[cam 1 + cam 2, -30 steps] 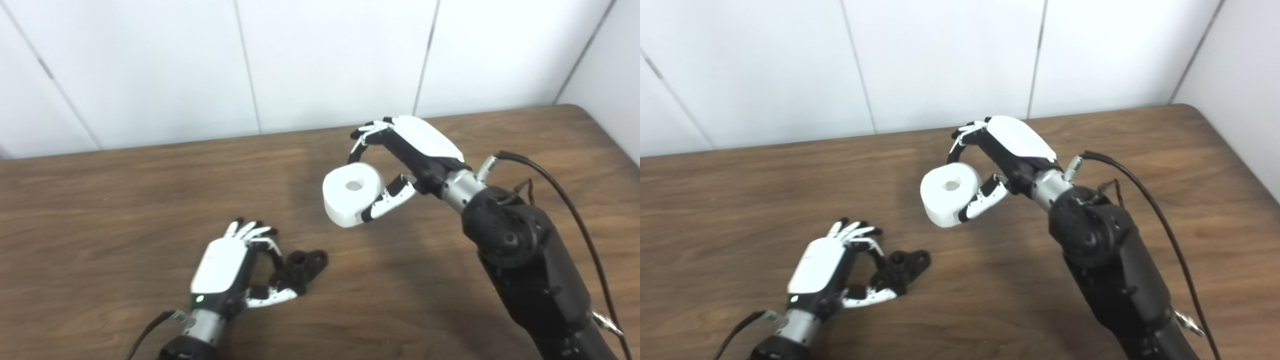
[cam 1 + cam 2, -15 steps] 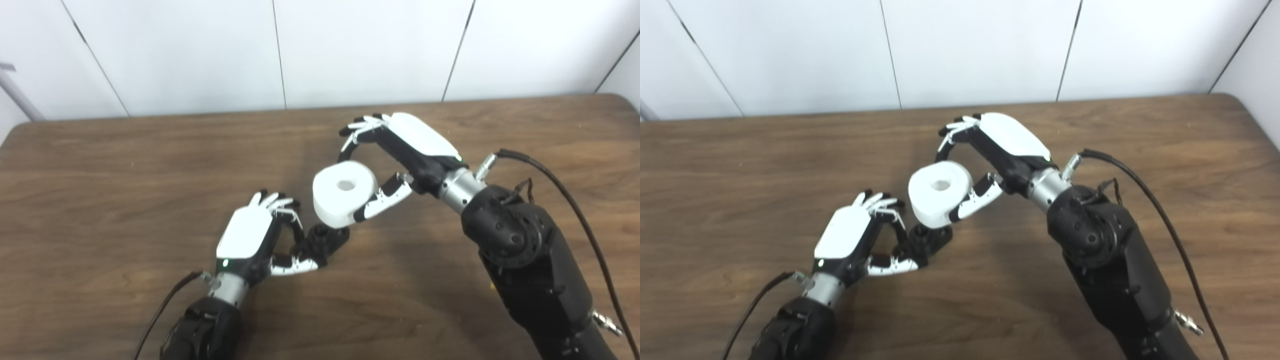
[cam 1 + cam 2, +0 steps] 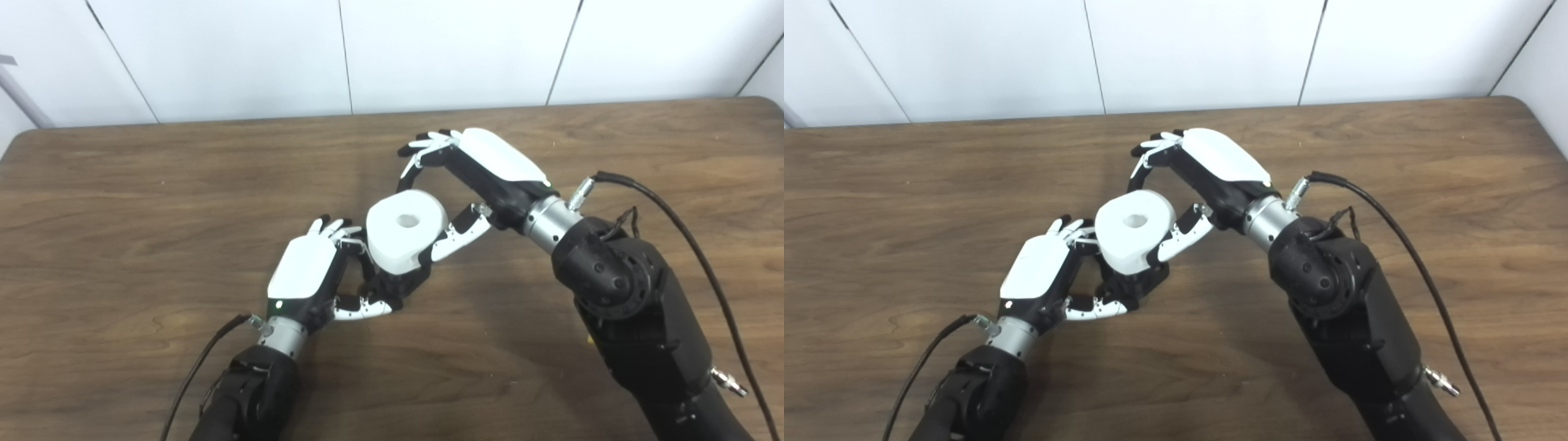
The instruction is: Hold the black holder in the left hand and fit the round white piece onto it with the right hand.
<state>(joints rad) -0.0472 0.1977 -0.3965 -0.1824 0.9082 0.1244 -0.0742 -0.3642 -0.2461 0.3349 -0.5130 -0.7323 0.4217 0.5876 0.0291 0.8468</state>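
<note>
Nearest to me, my left arm comes in from the bottom edge, black with a cable trailing beside it, and ends in my left hand (image 3: 304,274), white-backed with a small green light near the wrist. Its fingers and thumb are curled around the black holder (image 3: 392,285), gripping it low over the brown wooden table (image 3: 122,214). The holder is a dark, matte part; most of it is hidden under the white piece, so I can only make out a chunky black body between my thumb and fingers, and I cannot tell whether it touches the table.

Directly above the holder sits the round white piece (image 3: 404,236). It is a thick, smooth, plain white ring with rounded edges and a small round hole in the middle of its top face. It tilts slightly toward my left hand and covers the top of the holder; whether it is fully seated I cannot tell.

My right hand (image 3: 474,177) reaches in from the right and clamps the white piece, thumb on the near side and fingers arched over the far side. Behind it the bulky black right forearm carries a looping black cable (image 3: 674,214).

Farthest off, the table ends at a white panelled wall (image 3: 429,49).
</note>
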